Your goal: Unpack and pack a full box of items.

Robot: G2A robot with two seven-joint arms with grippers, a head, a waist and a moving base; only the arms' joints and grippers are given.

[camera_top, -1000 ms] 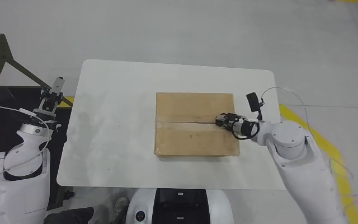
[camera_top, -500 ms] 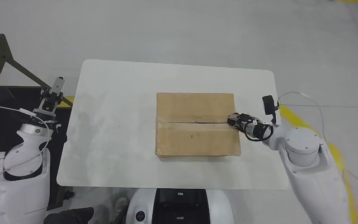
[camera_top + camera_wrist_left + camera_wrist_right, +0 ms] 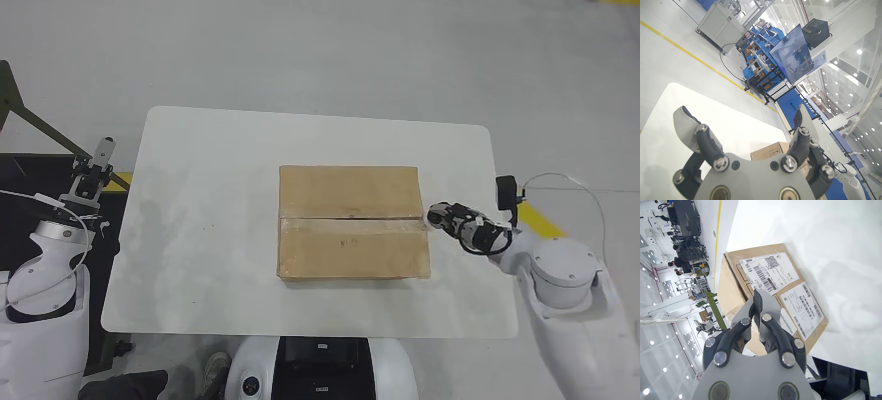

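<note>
Your right hand (image 3: 437, 213) has its fingers pressed together with nothing between them. It sits just beside the short right-hand end of the box (image 3: 350, 220), level with the taped seam; whether it touches the cardboard cannot be told. In the right wrist view the fingertips point at that end face, which carries white labels (image 3: 770, 272). The right arm comes in from the lower right of the top view, forearm aimed toward frame left.

You have the box at the centre of the table (image 3: 200, 200), flaps closed. Its long axis and seam run left to right across the top view.

Your left hand (image 3: 103, 150) hangs beyond the table's left edge, well apart from the box. Its fingers are spread wide and empty, pointing toward frame top.
</note>
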